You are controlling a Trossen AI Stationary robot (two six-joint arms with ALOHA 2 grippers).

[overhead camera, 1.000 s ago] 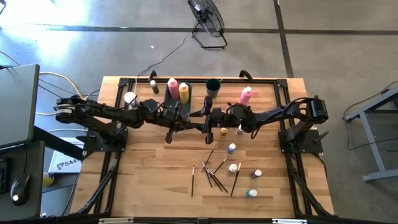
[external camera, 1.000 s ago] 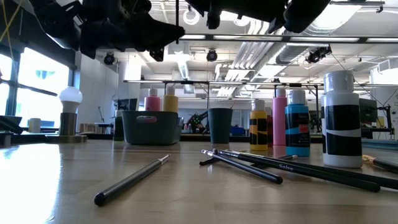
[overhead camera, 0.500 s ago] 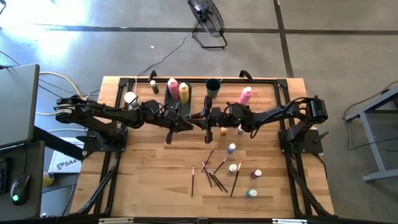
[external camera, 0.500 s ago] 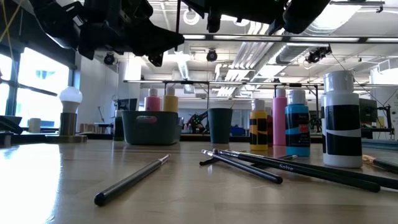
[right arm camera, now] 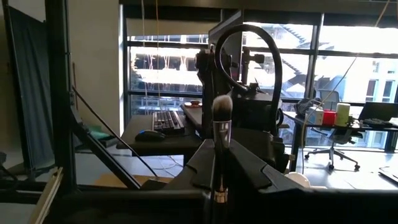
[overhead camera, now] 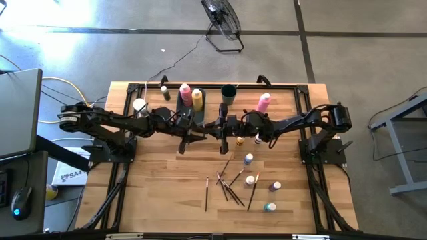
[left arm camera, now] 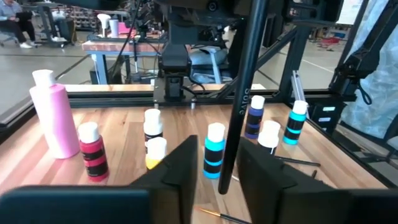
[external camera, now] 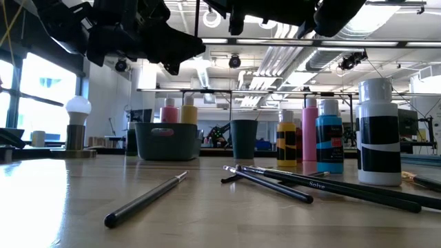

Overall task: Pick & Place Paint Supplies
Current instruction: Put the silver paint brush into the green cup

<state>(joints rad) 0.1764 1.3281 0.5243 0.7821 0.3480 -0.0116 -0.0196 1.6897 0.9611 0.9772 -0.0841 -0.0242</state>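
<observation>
In the high view, left of the frame's centre, our left gripper (overhead camera: 195, 134) now stands with its fingers parted a little, where a second ago they were closed. In the left wrist view the dark handle of the paintbrush (left arm camera: 240, 93) rises between those fingers (left arm camera: 180, 168), seemingly with a thin gap either side, though we cannot be sure it touches neither. Just right of it, at the centre, the right gripper (overhead camera: 223, 127) has closed since the earlier frame. Its wrist view shows it clamped on the brush below the bristle head. Lower right of centre, the loose brushes (overhead camera: 230, 187) and small bottles (overhead camera: 248, 159) lie unmoved on the table (overhead camera: 153, 193).
</observation>
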